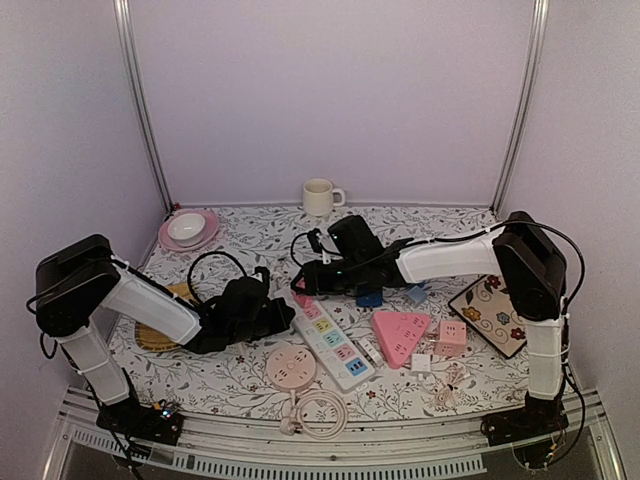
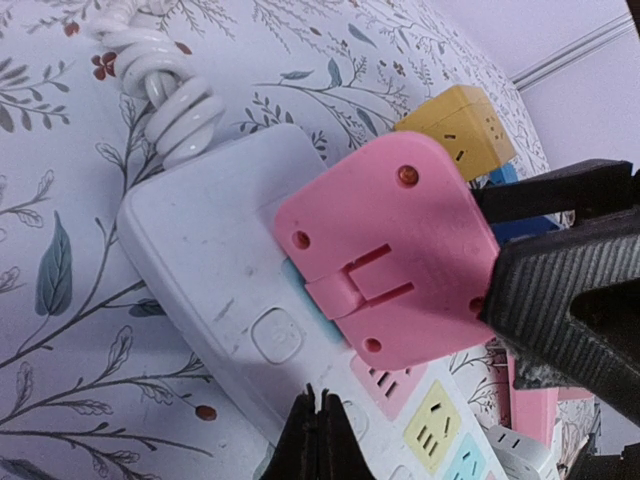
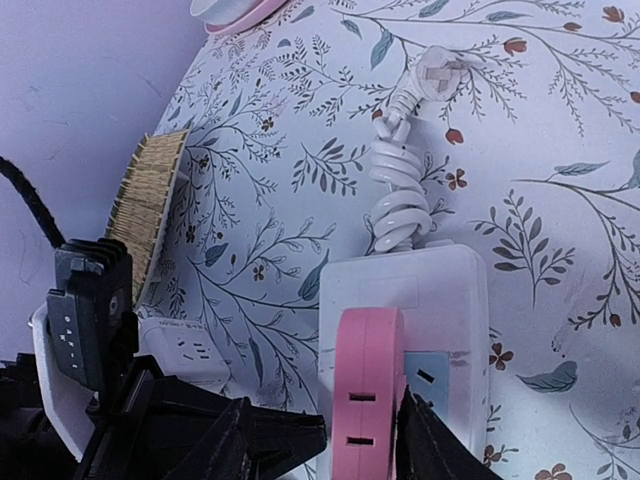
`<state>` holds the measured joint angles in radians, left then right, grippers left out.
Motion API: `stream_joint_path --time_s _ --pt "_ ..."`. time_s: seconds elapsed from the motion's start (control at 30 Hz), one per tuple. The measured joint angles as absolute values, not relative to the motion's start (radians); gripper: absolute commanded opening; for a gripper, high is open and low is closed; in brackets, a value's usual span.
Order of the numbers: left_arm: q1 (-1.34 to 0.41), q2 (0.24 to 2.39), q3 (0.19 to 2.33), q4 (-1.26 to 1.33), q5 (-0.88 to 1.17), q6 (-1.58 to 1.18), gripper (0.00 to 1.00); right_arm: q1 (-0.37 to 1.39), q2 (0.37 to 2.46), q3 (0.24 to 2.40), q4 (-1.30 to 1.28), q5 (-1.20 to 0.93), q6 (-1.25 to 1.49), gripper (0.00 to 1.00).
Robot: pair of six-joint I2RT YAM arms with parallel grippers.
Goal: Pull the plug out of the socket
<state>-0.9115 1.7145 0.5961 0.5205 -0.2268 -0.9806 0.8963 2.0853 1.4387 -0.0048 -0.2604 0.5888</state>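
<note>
The white power strip point(image 1: 340, 350) lies mid-table, slanting toward the near edge. The left arm point(image 1: 150, 300) reaches low from the left edge. Its left gripper point(image 2: 318, 440), fingertips pinched together, bears on the strip's top, probably to pin it down. The right arm point(image 1: 450, 258) stretches in from the right edge. The right gripper point(image 3: 365, 440) is closing on the pink plug point(image 2: 385, 260), which is seated at the strip's far end, apparently ready for the pull.
</note>
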Motion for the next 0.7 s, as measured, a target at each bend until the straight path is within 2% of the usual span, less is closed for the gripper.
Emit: stream_joint_path --time_s 0.17,0.27,0.53,0.57,0.7 --pt "-0.912 1.715 0.596 0.521 -0.227 -0.980 0.00 0.896 2.111 1.447 -0.007 -0.253 0.588 0.49" --pt "-0.912 1.715 0.596 0.520 -0.227 -0.980 0.00 0.896 2.128 1.449 -0.014 -0.245 0.588 0.45" --pt "-0.912 1.715 0.596 0.519 -0.227 -0.979 0.00 0.896 2.147 1.467 -0.028 -0.248 0.594 0.21" --pt "-0.912 1.715 0.596 0.519 -0.227 -0.979 0.00 0.896 2.147 1.467 -0.027 -0.250 0.595 0.13" --pt "-0.912 1.715 0.596 0.520 -0.228 -0.980 0.00 0.889 2.147 1.465 -0.022 -0.274 0.619 0.05"
